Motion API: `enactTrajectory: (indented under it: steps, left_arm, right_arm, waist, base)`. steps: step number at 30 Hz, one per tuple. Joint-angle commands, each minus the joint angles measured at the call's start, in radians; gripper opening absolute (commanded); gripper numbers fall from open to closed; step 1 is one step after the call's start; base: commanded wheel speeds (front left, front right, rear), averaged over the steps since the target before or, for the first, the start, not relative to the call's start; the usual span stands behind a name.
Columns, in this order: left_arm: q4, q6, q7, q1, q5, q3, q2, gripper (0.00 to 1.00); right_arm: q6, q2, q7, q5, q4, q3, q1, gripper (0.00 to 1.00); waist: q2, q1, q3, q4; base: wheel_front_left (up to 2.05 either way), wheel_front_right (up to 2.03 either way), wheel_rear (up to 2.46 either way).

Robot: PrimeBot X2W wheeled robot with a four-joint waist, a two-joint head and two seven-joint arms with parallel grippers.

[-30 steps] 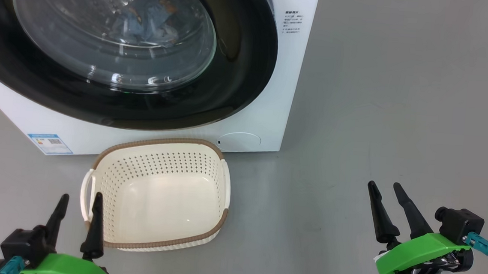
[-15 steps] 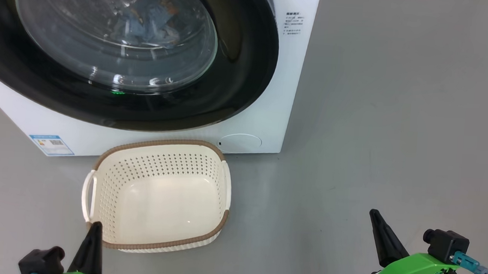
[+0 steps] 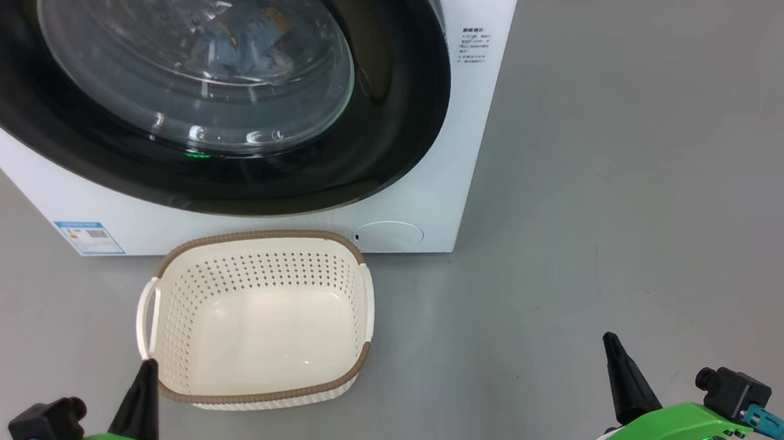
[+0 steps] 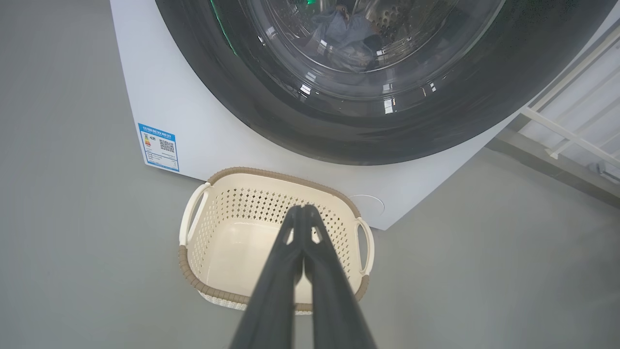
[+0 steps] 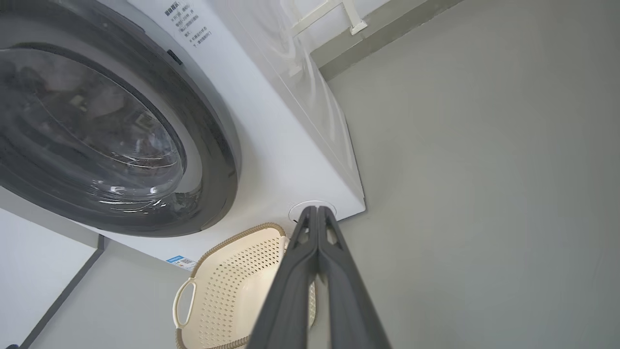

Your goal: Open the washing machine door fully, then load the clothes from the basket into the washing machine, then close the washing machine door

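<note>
- My left gripper [image 4: 302,209] is clenched, its fingers pressed tip to tip on nothing, by the near left corner of the basket [image 3: 260,235]
- My right gripper [image 5: 316,209] is clenched on nothing as well, over bare floor [image 3: 608,194], well apart from the basket
- The washing machine door [image 3: 400,110] lies flush against the front of the washing machine [image 3: 428,202], so I judge it shut
- The door is a wide glossy black ring around a bulging clear glass bowl [image 3: 166,94] that catches bright reflections
- I expect the door to be stiff and fairly heavy, swinging on a hinge. The polished rim looks slippery and the glass is not for pushing, so I would hook the rim's outer edge on its right side. I cannot make out a handle
- The clothes [image 3: 239,37] show through the glass as a crumpled blue heap with orange flecks, lying in the drum. They should be soft, light and limp, best pinched at a fold
- The basket stands empty on the floor, touching the machine's lower front edge between the blue label [image 3: 89,237] and the round cap [image 3: 389,235]. It looks like light, stiff plastic that would skid if nudged
</note>
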Motion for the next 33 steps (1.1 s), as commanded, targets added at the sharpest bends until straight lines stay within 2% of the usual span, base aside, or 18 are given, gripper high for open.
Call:
enactTrajectory:
  steps: [1,33]
  left_arm:
    - [-0.027,0.0,0.006,-0.025,-0.032,0.016,0.012,0.0]
    - [-0.05,-0.001,0.096,-0.038,-0.356,0.051,0.01,0.0]
  right_arm:
    - [0.0,-0.005,0.009,0.03,-0.031,-0.008,-0.006,0.0]
    - [0.001,0.019,0.098,0.292,-0.094,-0.07,0.02,0.0]
  waist:
    - [0.0,-0.0002,-0.002,0.001]
    - [0.0,-0.0002,-0.04,0.015]
  base:
    - [0.0,0.0,0.0]
    - [0.0,0.0,0.0]
